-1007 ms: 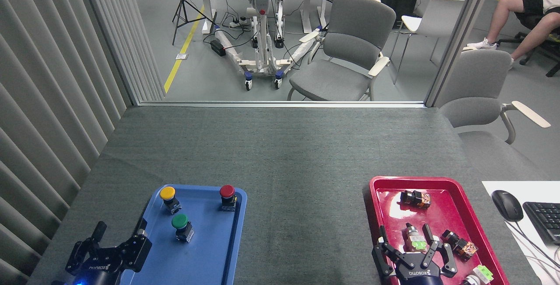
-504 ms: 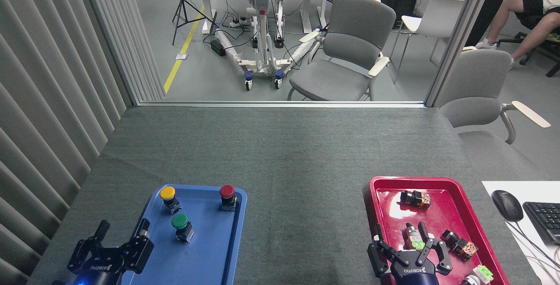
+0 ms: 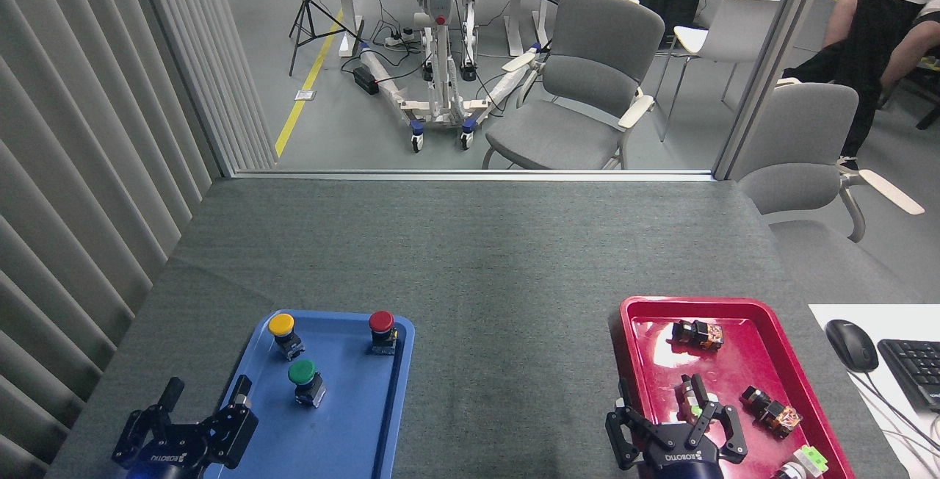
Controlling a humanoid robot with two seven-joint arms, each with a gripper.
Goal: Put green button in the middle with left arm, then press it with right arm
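Observation:
The green button (image 3: 302, 375) stands upright in the blue tray (image 3: 345, 427), between a yellow-capped button (image 3: 283, 330) and a red-capped one (image 3: 381, 327). My left gripper (image 3: 205, 389) is at the tray's near left corner, open, its two straight fingers apart and empty, about a hand's width left of the green button. My right gripper (image 3: 679, 405) hovers over the near left part of the red tray (image 3: 742, 308), its two fingers spread open with nothing held. The middle (image 3: 507, 361), bare grey-green cloth, lies between the two trays.
The red tray holds several small switch parts (image 3: 698, 333). A black mouse (image 3: 850, 344) and a keyboard (image 3: 914, 369) lie on white paper at the right edge. Slatted wall panels (image 3: 73, 170) run along the left of the table. Chairs and a person's legs are beyond the glass.
My right gripper has shifted left and slightly nearer over the red tray. My left gripper has hardly moved. A person beyond the glass has moved.

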